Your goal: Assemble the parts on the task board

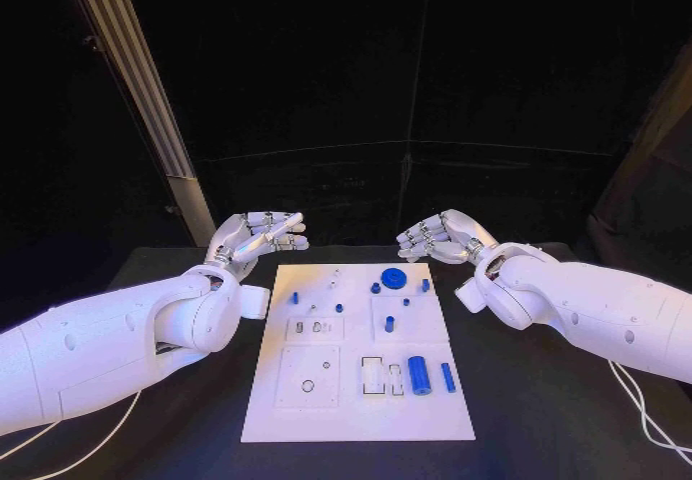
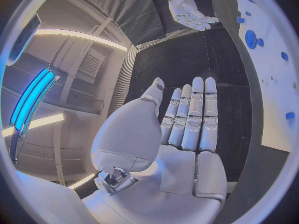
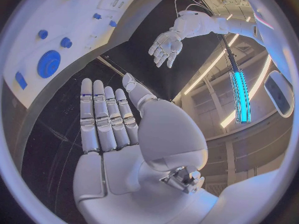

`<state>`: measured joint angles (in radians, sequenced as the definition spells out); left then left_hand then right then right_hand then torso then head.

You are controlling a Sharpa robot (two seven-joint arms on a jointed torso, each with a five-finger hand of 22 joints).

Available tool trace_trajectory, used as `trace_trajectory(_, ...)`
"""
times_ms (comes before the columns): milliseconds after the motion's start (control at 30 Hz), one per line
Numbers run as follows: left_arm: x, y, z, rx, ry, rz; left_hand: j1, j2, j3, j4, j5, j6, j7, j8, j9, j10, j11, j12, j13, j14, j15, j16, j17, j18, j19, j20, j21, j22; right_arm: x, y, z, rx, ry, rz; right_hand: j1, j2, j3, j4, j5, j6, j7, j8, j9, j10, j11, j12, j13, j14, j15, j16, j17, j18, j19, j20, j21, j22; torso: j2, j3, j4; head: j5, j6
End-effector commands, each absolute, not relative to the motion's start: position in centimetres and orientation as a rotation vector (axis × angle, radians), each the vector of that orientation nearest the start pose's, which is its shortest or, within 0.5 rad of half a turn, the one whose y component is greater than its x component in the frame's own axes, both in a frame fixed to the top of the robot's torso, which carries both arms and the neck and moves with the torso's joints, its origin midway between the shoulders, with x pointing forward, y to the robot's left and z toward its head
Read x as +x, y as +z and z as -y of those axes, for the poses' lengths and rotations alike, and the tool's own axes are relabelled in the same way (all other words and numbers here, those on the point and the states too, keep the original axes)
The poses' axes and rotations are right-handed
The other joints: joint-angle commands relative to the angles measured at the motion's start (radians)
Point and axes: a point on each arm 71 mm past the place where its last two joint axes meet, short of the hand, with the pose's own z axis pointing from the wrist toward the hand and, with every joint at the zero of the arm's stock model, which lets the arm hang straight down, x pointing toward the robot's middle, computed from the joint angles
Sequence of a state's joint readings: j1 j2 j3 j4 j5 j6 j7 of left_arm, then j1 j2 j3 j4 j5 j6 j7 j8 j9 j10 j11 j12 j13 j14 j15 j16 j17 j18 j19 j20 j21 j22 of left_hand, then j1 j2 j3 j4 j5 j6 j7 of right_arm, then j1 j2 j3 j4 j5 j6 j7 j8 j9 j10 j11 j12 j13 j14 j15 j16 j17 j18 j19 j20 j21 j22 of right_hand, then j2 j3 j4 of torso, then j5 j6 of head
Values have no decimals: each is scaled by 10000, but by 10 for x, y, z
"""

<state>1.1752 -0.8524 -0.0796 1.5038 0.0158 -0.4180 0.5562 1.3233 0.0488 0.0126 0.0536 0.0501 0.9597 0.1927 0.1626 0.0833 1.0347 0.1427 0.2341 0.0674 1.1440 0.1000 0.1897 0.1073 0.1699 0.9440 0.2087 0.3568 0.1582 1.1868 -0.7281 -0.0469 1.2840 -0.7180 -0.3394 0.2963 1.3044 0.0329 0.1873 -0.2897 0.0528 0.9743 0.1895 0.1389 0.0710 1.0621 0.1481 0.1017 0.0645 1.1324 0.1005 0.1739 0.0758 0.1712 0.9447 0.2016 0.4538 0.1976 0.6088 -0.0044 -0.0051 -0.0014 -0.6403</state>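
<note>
The white task board point(image 1: 356, 420) lies in the middle of the black table. On it sit a blue gear point(image 1: 392, 277), a thick blue cylinder point(image 1: 420, 375), a thin blue pin point(image 1: 447, 377) and several small blue pieces. My left hand point(image 1: 261, 238) hovers beyond the board's far left corner, holding nothing. My right hand point(image 1: 441, 238) hovers beyond the far right corner, also holding nothing. In the left wrist view the left hand point(image 2: 187, 119) has straight, extended fingers beside the board point(image 2: 274, 99). In the right wrist view the right hand point(image 3: 106, 117) is likewise flat, with the gear point(image 3: 49, 63) on the board.
The black table point(image 1: 548, 420) runs around the board on all sides. A pale vertical post point(image 1: 152, 120) stands behind the table at the far left. Cables point(image 1: 642, 410) trail under the right arm.
</note>
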Motion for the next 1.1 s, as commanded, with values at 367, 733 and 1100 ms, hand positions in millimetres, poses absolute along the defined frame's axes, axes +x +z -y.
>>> trace_trajectory(367,463,-186,-213,-10442,-15890,-13369,103,-17,-22,-97,67,90,-11,-21,-26,93,-12,-96,-23,60,-13,-27,9,135,62,-8,58,6,535,-179,181,-1765,7018,-16700,-215,-473,502,0,60,991,-549,-346,-17,1634,-753,-399,23,3705,-1196,2570,1636,59,2348,-1107,3702,2187,792,-47,163,-130,302)
trace_trajectory(733,460,-186,-207,-10463,-16167,-13625,96,-11,-26,-99,67,88,-9,-30,-30,91,-9,-108,-24,53,-10,-42,7,132,60,-9,56,3,539,-172,159,-3427,5510,-16507,-821,-939,1542,18,212,1114,-449,-755,-17,1084,-632,-415,37,3602,-982,8514,6354,-1099,4714,-967,9637,10490,1042,-64,205,-175,401)
trace_trajectory(1100,459,-187,-205,-10503,-16296,-13832,78,-1,-37,-102,66,86,-4,-46,-37,90,-3,-133,-27,36,-1,-77,3,126,52,-8,50,-6,542,-173,144,-4027,5033,-17015,-849,-1025,1685,32,279,896,-355,-760,-30,632,-498,-426,31,3498,-877,9763,7486,-1190,4876,-831,10080,11146,1204,-83,266,-221,413)
